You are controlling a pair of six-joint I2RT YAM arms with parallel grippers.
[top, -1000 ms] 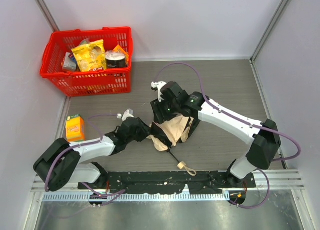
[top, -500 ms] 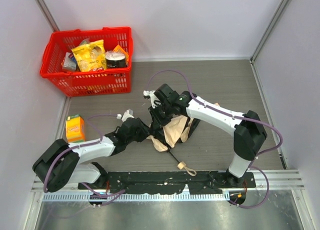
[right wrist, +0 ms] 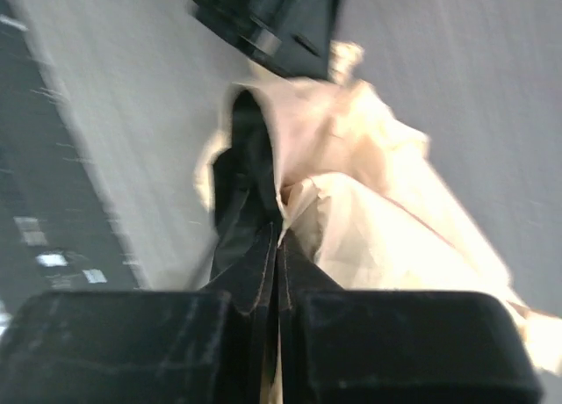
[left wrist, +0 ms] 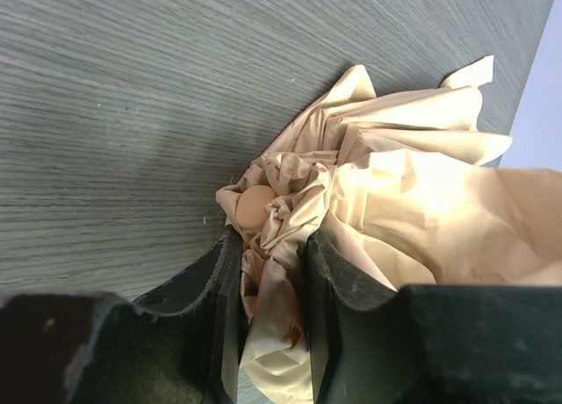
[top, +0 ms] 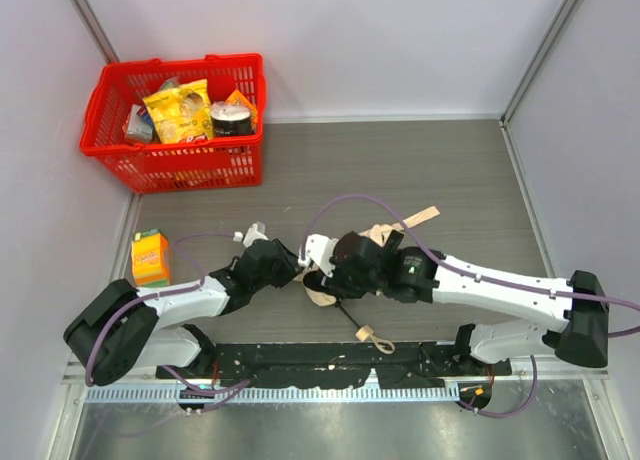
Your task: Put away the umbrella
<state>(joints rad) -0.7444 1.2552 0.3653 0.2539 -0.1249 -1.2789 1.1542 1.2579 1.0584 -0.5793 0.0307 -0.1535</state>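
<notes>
Two grips hold your crumpled pale beige folding umbrella [left wrist: 395, 202] on the grey wooden table [top: 450, 170]: the left gripper [left wrist: 273, 237] pinching bunched canopy as anchor, the right gripper [right wrist: 277, 233] with fingers pressed together on a thin fold, probably gathering it.

The right arm [top: 470, 280] hides most of the umbrella [top: 381, 232]. Its wrist view is blurred, and the cloth runs off at 4 o'clock.

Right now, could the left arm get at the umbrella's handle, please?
Probably, once free: the handle lies uncovered near the left gripper, but that gripper is clamped on the umbrella's canopy.
</notes>
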